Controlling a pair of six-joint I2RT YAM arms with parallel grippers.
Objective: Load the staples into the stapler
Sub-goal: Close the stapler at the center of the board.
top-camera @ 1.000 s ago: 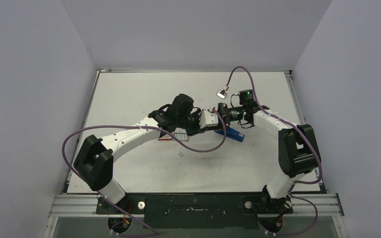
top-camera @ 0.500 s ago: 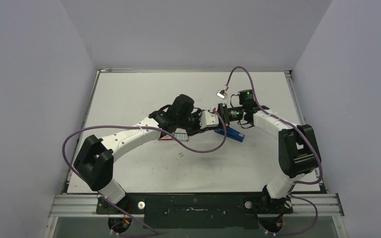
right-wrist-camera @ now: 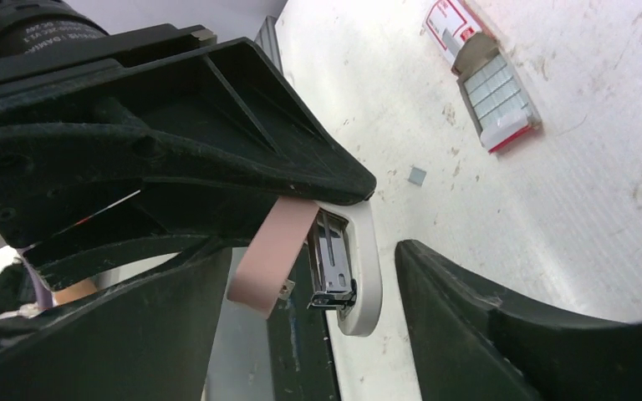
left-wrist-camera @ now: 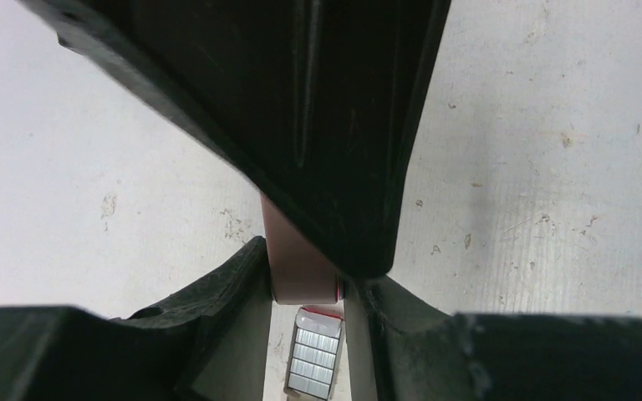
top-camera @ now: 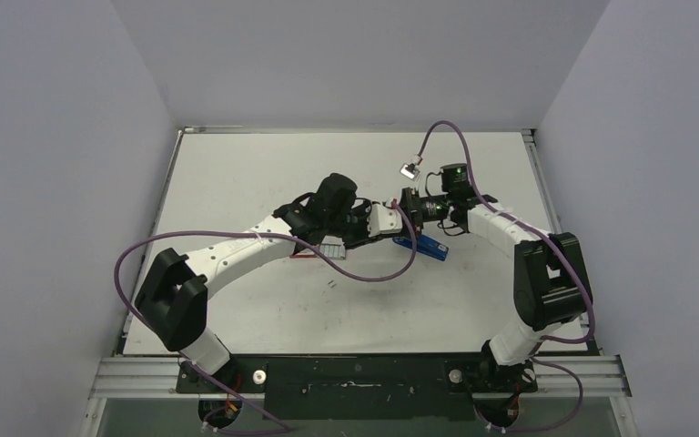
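**Staples Unloaded; Right Arm Repositioned**

Small red-and-white cardboard box of silvery-grey staple strips [left-wrist-camera: 313, 359]: lies open on the white table [top-camera: 237, 182], strips inside, unmoved over the last second.

Left gripper [left-wrist-camera: 303, 282]: pinches a small pink-and-white stapler near that box; unchanged.

Right gripper [right-wrist-camera: 313, 251]: fingers spread, nothing gripped; almost still beside the left gripper, elbow shifted a little.

Slim blue stapler with black base [top-camera: 425, 244]: rests on the table beneath the right wrist, same spot, untouched. Probable meaning: repositioning only, loading not yet begun.
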